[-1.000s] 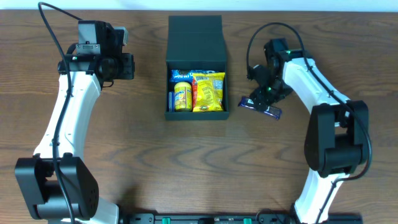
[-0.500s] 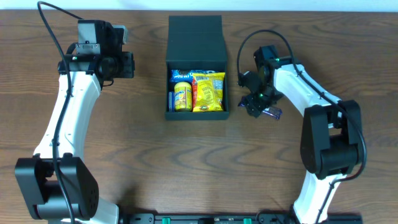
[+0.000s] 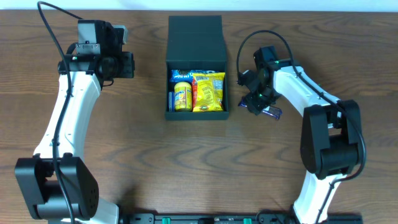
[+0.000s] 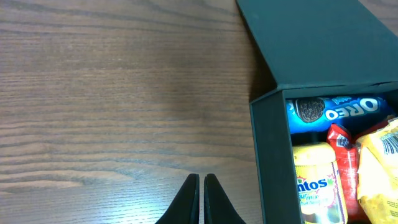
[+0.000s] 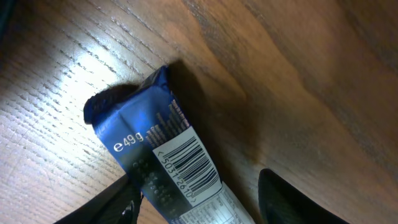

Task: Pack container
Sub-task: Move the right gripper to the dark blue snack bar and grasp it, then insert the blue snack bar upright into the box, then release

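fingers [image 5: 292, 196] of the right gripper [image 3: 256, 102] stand spread either side of a dark blue snack bar [image 5: 168, 155] on the table [image 3: 143, 162], not closed on it; its slick, light wrapper looks best pinched across the narrow width. just beside it the container [image 3: 197, 114] sits mid-table, flap lid [image 3: 195, 37] thrown back, packets [image 3: 208, 92] inside, and i judge its cardboard light, stiff but easily shoved, so take it by the lid's free edge. the left gripper [image 4: 200, 199] hangs pinched shut on nothing at the container's other side.
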`<state>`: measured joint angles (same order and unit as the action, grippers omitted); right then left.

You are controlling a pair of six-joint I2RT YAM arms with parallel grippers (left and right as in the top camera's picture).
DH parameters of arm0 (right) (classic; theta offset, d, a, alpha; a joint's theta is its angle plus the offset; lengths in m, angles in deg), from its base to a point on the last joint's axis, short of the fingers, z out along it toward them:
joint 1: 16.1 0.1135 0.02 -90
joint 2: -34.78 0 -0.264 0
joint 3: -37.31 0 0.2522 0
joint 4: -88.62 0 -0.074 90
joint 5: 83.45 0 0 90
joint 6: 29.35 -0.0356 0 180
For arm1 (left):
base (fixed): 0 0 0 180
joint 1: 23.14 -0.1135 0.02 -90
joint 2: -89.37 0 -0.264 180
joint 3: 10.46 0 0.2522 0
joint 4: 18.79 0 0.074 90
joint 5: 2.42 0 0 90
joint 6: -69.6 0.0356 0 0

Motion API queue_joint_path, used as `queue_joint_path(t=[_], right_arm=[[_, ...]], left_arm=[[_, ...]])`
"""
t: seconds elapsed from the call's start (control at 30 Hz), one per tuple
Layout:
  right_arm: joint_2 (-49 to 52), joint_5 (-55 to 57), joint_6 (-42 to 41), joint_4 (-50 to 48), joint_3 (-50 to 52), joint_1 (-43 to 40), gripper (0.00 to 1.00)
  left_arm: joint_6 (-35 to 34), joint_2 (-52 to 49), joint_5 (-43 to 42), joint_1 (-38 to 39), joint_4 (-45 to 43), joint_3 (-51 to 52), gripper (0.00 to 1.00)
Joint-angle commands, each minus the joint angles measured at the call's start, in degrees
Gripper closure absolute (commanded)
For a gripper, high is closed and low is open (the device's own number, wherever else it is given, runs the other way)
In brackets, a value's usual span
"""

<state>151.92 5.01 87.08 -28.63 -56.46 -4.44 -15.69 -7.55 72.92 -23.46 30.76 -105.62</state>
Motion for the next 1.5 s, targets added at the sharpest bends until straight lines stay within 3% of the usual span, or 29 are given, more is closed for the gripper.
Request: queue_joint_path(t=[0.0, 0.17, 0.27, 0.37, 0.83, 1.17, 1.47], right_arm=[[-1.6, 0.0, -0.1, -0.4, 1.2, 0.3, 0.43], [-1.6, 0.0, -1.4, -1.0, 1.8, 0.3, 0.52], [-1.6, 0.0, -2.9, -1.5, 1.8, 0.3, 0.69], [-1.6, 0.0, -3.3, -1.6, 1.8, 0.3, 0.76], [-1.9, 0.0, -11.4, -2.5, -0.1, 0.3, 0.87], [-3.4, -5.7, -18.5, 5.3, -16.0, 2.6, 0.88], [-3.4, -6.4, -36.9, 7.5, -24.6, 10.9, 0.88]], left_arm=[[-0.2, -0.2, -0.3, 0.0, 0.0, -0.1, 0.94], [-0.2, -0.2, -0.4, 0.0, 0.0, -0.1, 0.94], [-0.2, -0.2, -0.4, 0.0, 0.2, -0.1, 0.94], [-0.2, -0.2, -0.4, 0.0, 0.6, -0.1, 0.94], [-0.2, -0.2, -0.4, 0.0, 1.5, -0.1, 0.94], [-0.3, -0.2, -0.4, 0.0, 1.5, -0.1, 0.94], [-0.2, -0.2, -0.4, 0.0, 2.0, -0.1, 0.94]])
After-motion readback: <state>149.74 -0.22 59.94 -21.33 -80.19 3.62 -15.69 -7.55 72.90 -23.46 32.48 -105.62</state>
